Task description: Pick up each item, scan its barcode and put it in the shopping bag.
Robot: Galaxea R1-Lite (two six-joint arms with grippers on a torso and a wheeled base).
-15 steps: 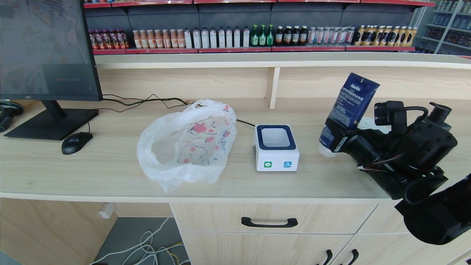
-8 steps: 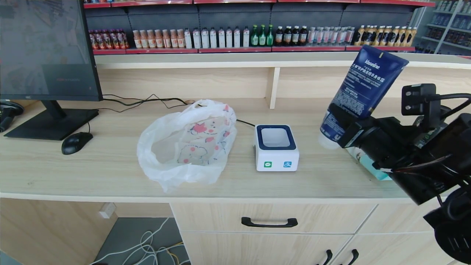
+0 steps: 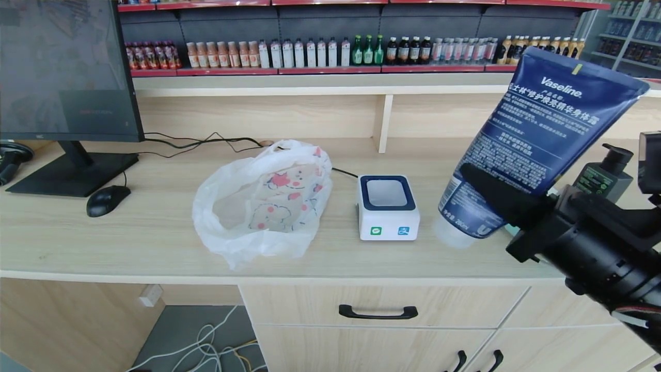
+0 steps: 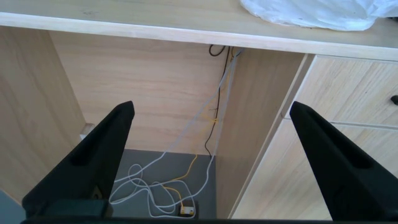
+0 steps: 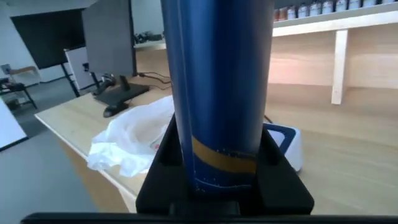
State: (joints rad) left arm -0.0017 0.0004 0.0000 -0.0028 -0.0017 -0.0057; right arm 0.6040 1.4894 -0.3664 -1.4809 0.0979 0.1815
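Tilting cap-down in the air, the blue tube (image 3: 542,129) is clenched near its cap end by the right tool (image 5: 217,155), above the counter (image 3: 155,237) and just right of the white scanner (image 3: 387,206). The shopping bag (image 3: 263,206) lies left of the scanner. The left tool (image 4: 211,143) hangs released, fingers spread, below the counter's edge.

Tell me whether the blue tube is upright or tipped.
Tipped. The blue tube leans in the right claw, cap end low, crimped end higher and toward the robot's right.
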